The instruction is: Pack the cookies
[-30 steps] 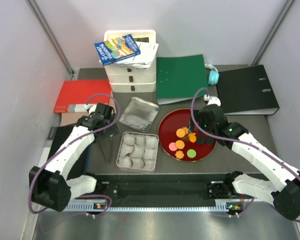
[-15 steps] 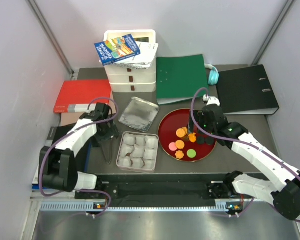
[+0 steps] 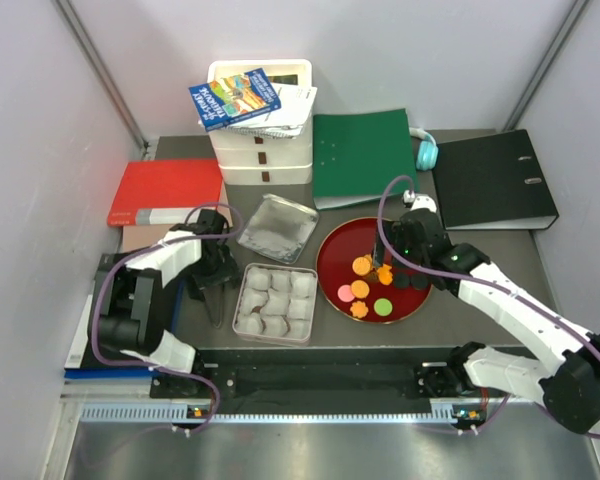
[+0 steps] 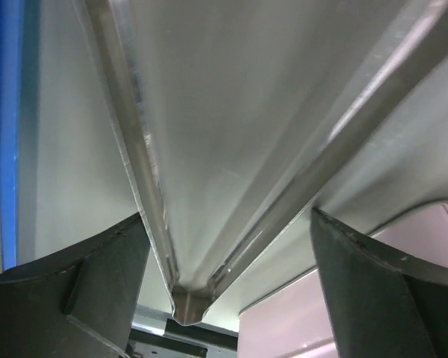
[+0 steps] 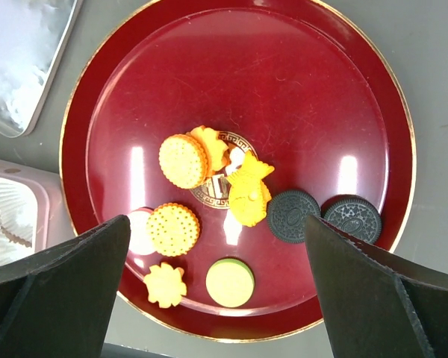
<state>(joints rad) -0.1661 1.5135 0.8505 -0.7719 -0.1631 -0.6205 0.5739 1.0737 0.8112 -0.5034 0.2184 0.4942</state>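
"On the red plate [image 3: 340, 250], right of the tin [image 3: 275, 339], all the cookies [image 3: 361, 289] lie unpacked. What can go wrong from here?"

"Two things. The right gripper [image 5: 216, 224] hangs over them with its jaws wide apart, above a little heap of overlapping orange ones (two black ones sit just beside). Closing there may pinch two at once or crumble one. The left gripper [image 4: 228, 216], jaws apart too, straddles the tongs [image 4: 145, 149] lying flat on the counter [image 3: 420, 330]. They are smooth metal, so I judge they may skid or come up crooked."

"And against a second ago?"

"The left arm is nearer. Then its gripper was higher up, above the tongs; now it covers their far end. Tongs, cookies and right arm sit about where they were. The tin's paper cups [image 3: 277, 300] show no cookie that I can make out."
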